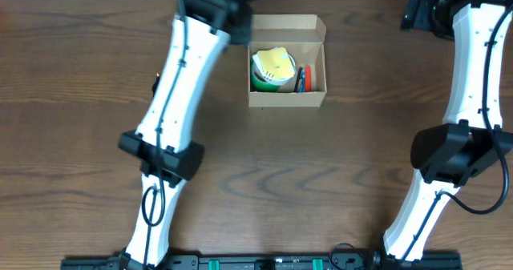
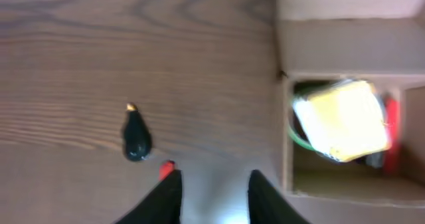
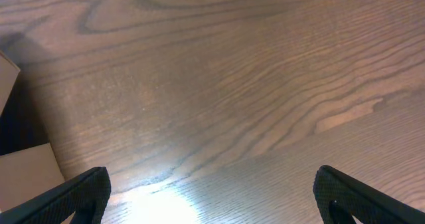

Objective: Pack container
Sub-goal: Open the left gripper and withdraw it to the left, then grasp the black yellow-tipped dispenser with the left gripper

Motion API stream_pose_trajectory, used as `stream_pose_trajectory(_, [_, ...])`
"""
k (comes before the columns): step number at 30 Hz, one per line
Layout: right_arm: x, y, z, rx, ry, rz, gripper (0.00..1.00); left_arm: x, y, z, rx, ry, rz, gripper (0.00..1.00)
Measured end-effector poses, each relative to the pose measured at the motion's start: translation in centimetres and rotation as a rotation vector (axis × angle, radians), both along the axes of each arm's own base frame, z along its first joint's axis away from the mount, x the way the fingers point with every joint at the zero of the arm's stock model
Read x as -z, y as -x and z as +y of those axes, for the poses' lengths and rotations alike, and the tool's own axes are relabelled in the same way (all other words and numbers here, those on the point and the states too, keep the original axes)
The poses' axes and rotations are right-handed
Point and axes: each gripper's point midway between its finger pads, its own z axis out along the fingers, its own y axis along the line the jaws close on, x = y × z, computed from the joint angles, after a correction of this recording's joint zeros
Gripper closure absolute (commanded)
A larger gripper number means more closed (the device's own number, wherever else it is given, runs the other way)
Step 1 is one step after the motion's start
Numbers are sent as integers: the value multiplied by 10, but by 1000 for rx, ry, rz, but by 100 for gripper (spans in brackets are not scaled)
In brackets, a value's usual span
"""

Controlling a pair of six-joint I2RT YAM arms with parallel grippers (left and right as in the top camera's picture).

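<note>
The container (image 1: pixel 286 98) is a tan cardboard box at the table's back middle, open, with its flap lid (image 1: pixel 284 27) folded back. Inside lie a yellow notepad (image 1: pixel 274 62) on a green tape roll (image 1: pixel 263 82) and red and dark items (image 1: pixel 304 79). In the left wrist view the box (image 2: pixel 285 137) with the notepad (image 2: pixel 342 119) is at the right. My left gripper (image 2: pixel 212 192) is open and empty over bare table just left of the box. My right gripper (image 3: pixel 214 196) is wide open and empty, far right of the box, with a cardboard corner (image 3: pixel 23 177) at its left.
A small dark drop-shaped object with a tan tip (image 2: pixel 136 141) and a small red bit (image 2: pixel 166 168) lie on the wood left of my left fingers. The left arm (image 1: pixel 176 86) stretches diagonally across the left half. The right arm (image 1: pixel 469 78) stands along the right edge.
</note>
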Motion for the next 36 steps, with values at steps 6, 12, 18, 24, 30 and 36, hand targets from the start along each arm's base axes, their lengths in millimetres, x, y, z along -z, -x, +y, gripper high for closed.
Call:
stream_pose_trajectory(6, [0,0,0,0,0,0,1,9,-13,51,-61,59,53,73])
stream_pose_trajectory(12, [0,0,0,0,0,0,1,16,-1,94,-99,39,131,75])
stream_pose_trajectory(18, [0,0,0,0,-1,1,1,10,61,133,-159,8,242,69])
stream_pose_trajectory(24, [0,0,0,0,0,0,1,31,90,154,-189,67,249,54])
stream_pose_trajectory(30, [0,0,-1,2,-1,1,1,110,72,150,-175,141,322,37])
stream_pose_trajectory(36, [0,0,-1,2,-1,1,1,153,58,140,-157,173,374,32])
